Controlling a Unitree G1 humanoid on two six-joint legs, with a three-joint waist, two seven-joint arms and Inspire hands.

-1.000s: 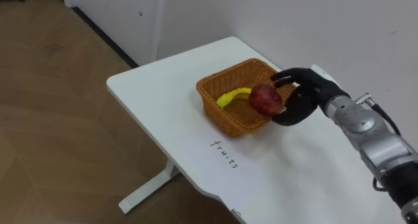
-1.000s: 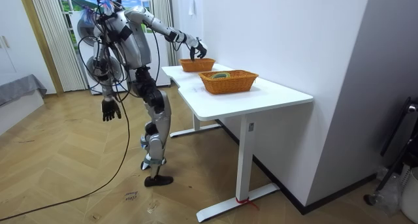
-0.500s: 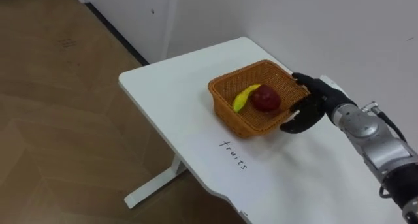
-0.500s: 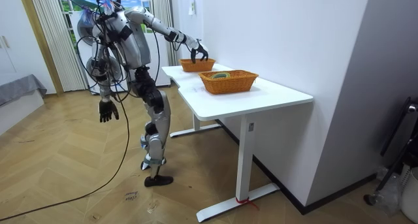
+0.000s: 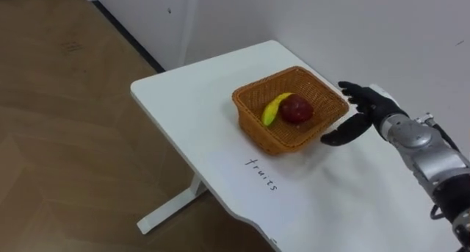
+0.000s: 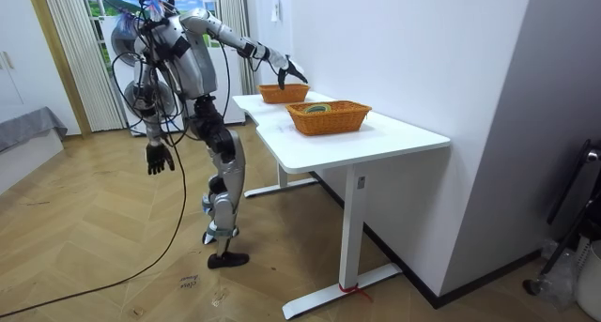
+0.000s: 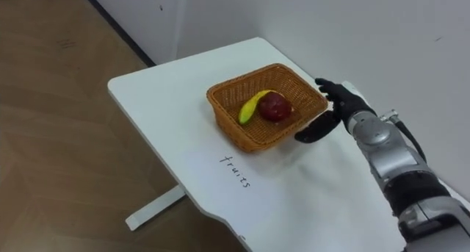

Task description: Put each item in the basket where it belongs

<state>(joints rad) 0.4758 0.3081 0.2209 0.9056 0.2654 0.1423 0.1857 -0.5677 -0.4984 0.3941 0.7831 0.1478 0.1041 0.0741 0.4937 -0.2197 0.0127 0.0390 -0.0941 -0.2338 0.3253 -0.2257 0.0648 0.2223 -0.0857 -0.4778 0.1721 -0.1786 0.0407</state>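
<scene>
Right hand (image 5: 367, 109), fingers spread and empty, hovers beside the basket (image 5: 258, 131) (apple (image 5: 297, 109) and banana (image 5: 272, 109) inside)

I see the basket (image 5: 268, 138) toward the far side of the tabletop (image 5: 191, 120). In it the banana (image 5: 273, 109) lies left of the apple (image 5: 297, 109), touching it. My right hand (image 5: 365, 112) is just right of the basket. A written label (image 5: 261, 173) lies on the tabletop on the basket's near side. In the room view, a second basket (image 6: 329, 122) stands beside the first.
</scene>
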